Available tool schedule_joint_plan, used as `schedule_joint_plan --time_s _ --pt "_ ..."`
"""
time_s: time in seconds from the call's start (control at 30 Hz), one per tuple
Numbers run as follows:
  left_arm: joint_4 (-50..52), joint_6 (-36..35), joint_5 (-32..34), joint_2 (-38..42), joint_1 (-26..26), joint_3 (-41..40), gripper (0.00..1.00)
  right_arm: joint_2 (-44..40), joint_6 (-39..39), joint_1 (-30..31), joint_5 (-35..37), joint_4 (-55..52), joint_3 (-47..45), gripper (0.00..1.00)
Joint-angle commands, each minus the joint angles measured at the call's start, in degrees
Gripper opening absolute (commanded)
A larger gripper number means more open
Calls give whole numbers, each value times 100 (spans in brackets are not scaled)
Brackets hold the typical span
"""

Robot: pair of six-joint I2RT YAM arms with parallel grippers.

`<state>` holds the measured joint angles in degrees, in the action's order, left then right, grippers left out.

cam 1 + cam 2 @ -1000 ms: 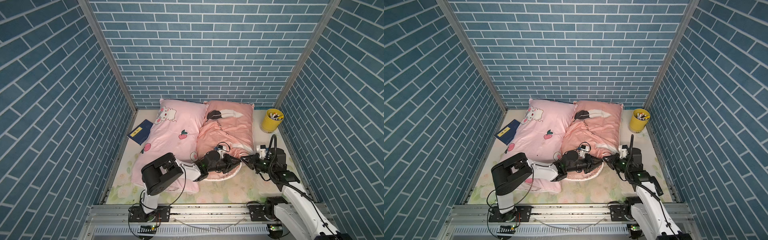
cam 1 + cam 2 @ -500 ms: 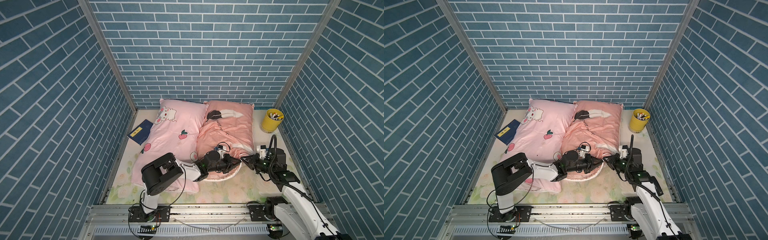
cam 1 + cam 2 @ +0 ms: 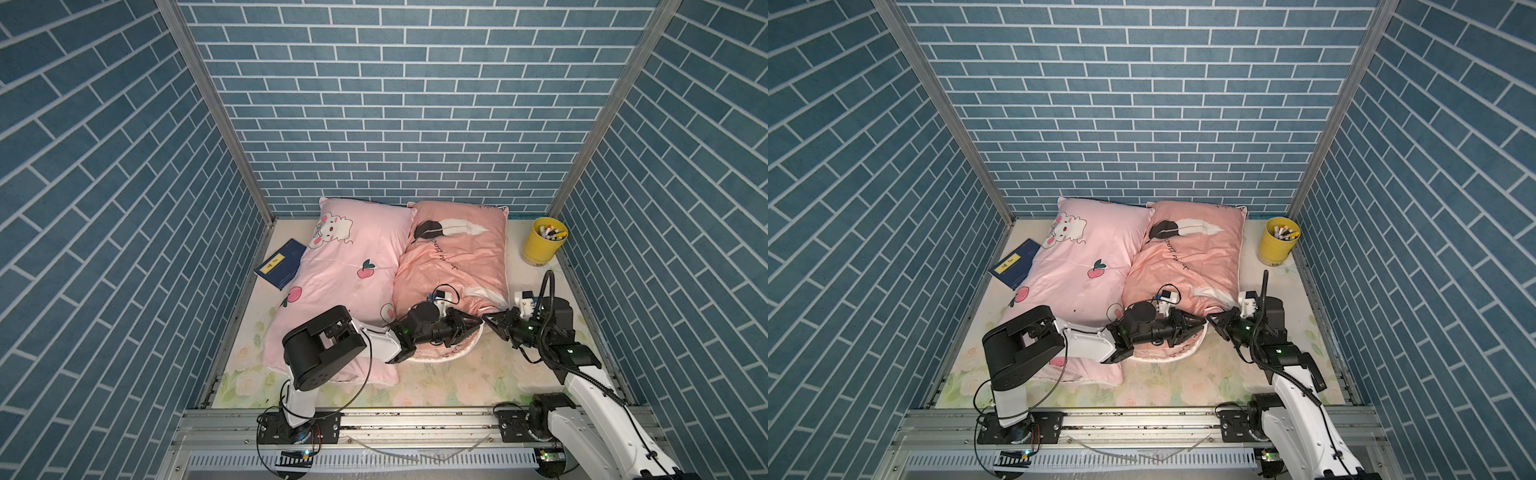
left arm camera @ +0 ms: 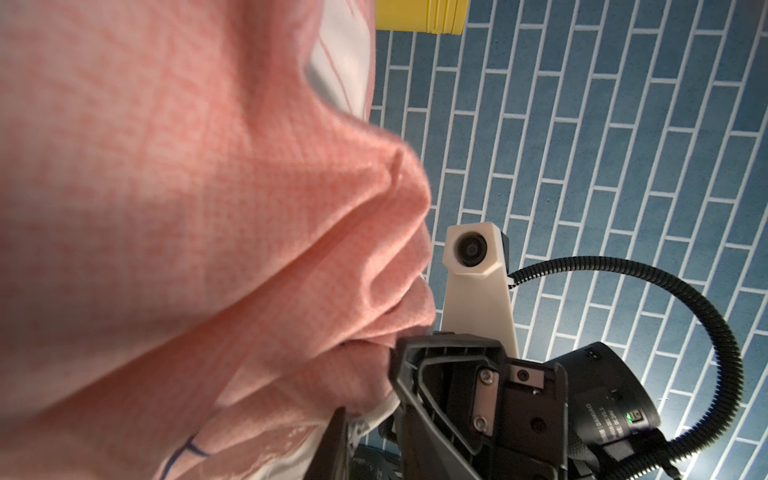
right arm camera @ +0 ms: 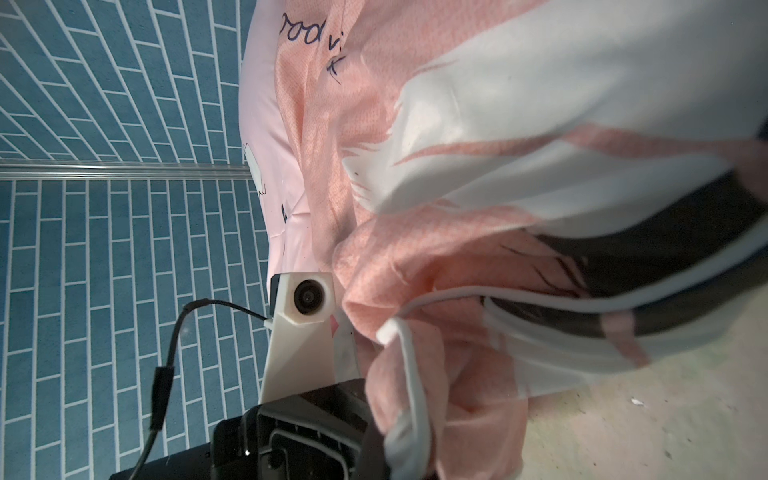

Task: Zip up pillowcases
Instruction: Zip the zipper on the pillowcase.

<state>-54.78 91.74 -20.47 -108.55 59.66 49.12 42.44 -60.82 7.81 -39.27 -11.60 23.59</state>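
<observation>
The salmon-pink feather pillowcase [image 3: 453, 262] [image 3: 1187, 257] lies at the right, against the pale pink bunny pillowcase [image 3: 353, 266]. Both arms meet at the salmon one's near right corner. My left gripper [image 3: 473, 327] [image 4: 365, 449] lies along its white-piped near edge. Only one of its fingers [image 4: 336, 440] shows, with the white edge beside it, so I cannot tell its state. My right gripper [image 3: 492, 323] [image 5: 386, 457] faces it tip to tip. It is shut on a bunched fold of salmon cloth [image 5: 415, 257] and white piping. The zipper pull is hidden.
A yellow cup of pens [image 3: 544, 241] stands at the back right. A dark blue booklet [image 3: 282, 266] lies at the left by the bunny pillowcase. Blue brick walls close in three sides. The floral mat [image 3: 478, 374] shows in front of the pillows, before the metal rail.
</observation>
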Motion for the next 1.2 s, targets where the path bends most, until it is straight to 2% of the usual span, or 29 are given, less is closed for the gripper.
schedule_joint_plan --time_s 0.0,0.57,0.67,1.17 --pt "-116 -60 29 18 26 -78 22 -78 30 -33 33 -33 198 0" --pt "41 -84 -28 11 28 -5 0 -198 80 -85 72 -137 271 0" --pt "178 -132 -111 36 28 42 0 -295 196 -137 159 -360 381 0" --pt "2828 -1809 -617 737 21 457 0 -718 556 -583 505 -977 590 0"
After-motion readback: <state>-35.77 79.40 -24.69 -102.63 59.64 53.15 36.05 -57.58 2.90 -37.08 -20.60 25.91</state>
